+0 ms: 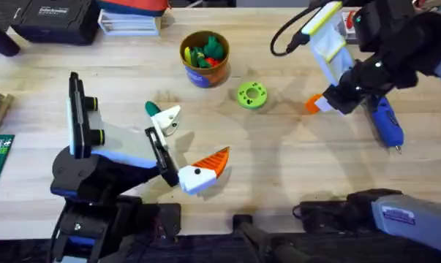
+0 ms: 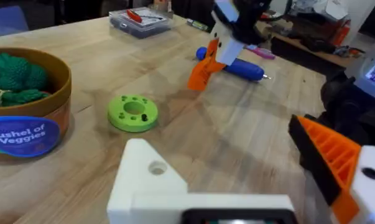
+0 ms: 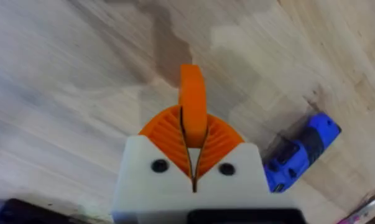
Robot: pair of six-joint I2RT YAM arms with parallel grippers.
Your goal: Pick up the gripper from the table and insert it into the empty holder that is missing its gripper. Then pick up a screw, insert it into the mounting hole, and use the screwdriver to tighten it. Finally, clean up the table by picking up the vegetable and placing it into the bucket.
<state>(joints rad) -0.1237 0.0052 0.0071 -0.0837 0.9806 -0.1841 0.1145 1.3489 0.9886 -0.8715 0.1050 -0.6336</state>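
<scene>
On the left side of the wooden table (image 1: 279, 168) the left gripper (image 1: 194, 164) hangs low with its two fingers spread wide apart and nothing between them; one finger is bare white with no pad and the other is white with an orange ribbed pad. Just past it, toward the back, sits the bucket (image 1: 203, 58), a small round cup with a yellow rim and a blue bottom. The vegetable (image 2: 16, 78) is not inside it yet, a dark green toy still lying on the table by the left gripper, so the clean-up is not done. It looks light and a bit squashy, easy to pinch around its round middle. Next comes the flat lime-green disc with holes (image 1: 251, 95), lying alone on the wood near the bucket. Farther right, the right gripper (image 1: 319, 104) points down at the table with a loose orange gripper piece held between its orange pads. Just beside it on the right lies the screwdriver (image 1: 385, 120), flat on the table, with its small metal tip pointing toward the front edge. It looks hard and stiff, smooth and maybe a bit slippery, and it could roll. I think the best place to hold it is across the thick blue handle, near the middle, so it does not tip
</scene>
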